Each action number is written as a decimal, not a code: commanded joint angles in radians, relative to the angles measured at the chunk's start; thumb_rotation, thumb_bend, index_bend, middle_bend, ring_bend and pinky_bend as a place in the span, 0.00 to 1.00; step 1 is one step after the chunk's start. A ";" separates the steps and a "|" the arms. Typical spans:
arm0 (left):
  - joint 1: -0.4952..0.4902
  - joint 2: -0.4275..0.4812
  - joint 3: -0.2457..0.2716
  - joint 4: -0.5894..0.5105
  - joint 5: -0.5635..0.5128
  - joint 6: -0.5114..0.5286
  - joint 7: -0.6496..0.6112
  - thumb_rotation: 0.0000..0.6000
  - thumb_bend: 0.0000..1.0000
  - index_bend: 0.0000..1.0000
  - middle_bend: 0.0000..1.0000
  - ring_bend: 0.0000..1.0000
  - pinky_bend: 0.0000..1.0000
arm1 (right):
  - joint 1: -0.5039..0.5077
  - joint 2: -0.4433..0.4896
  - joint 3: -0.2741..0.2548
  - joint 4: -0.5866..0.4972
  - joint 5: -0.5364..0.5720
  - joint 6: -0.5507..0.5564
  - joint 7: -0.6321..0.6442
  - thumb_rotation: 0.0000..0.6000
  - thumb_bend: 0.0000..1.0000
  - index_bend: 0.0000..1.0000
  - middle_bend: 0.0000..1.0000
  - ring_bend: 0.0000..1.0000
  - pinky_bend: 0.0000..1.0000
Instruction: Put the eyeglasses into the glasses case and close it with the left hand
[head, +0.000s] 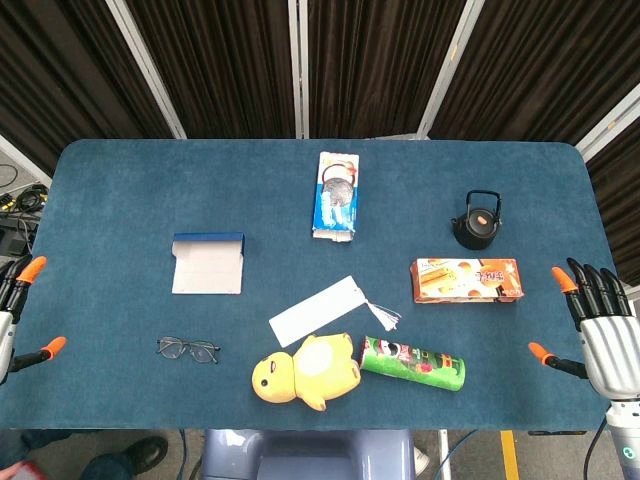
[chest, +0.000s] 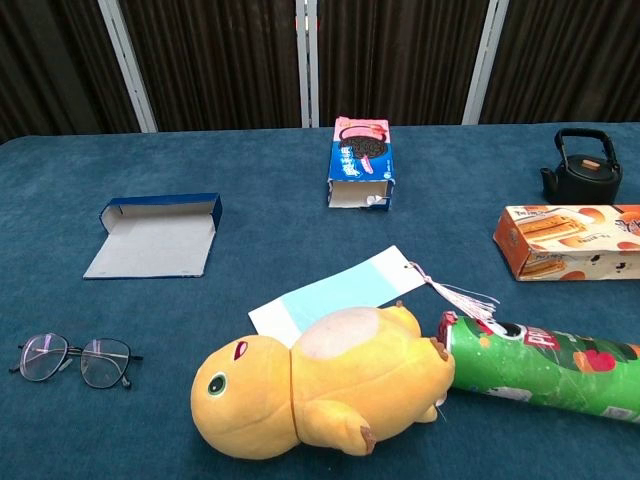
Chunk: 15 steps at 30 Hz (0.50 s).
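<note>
Nothing grasped yet: left hand waits with fingers spread at the worktop edge, eyeglasses lie flat just inboard, open glasses case behind them; best to pinch one rim, lift level, avoid dragging lenses.

Thin-framed eyeglasses lie seemingly folded near the open blue glasses case.

place: robot lab or test bay | evidence: blue-felt desk with assorted props, black curtains on framing, floor cables
</note>
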 joint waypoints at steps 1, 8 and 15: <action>-0.003 -0.002 0.000 0.003 -0.005 -0.008 0.004 1.00 0.00 0.00 0.00 0.00 0.00 | 0.000 -0.002 0.001 0.002 0.003 0.000 -0.001 1.00 0.00 0.00 0.00 0.00 0.00; -0.019 -0.022 0.002 0.013 -0.014 -0.041 0.022 1.00 0.00 0.00 0.00 0.00 0.00 | -0.003 0.003 0.002 -0.004 0.007 0.001 0.007 1.00 0.00 0.00 0.00 0.00 0.00; -0.124 -0.111 0.018 0.016 -0.036 -0.243 0.053 1.00 0.00 0.00 0.00 0.00 0.00 | 0.001 0.007 0.005 -0.009 0.008 -0.003 0.014 1.00 0.00 0.00 0.00 0.00 0.00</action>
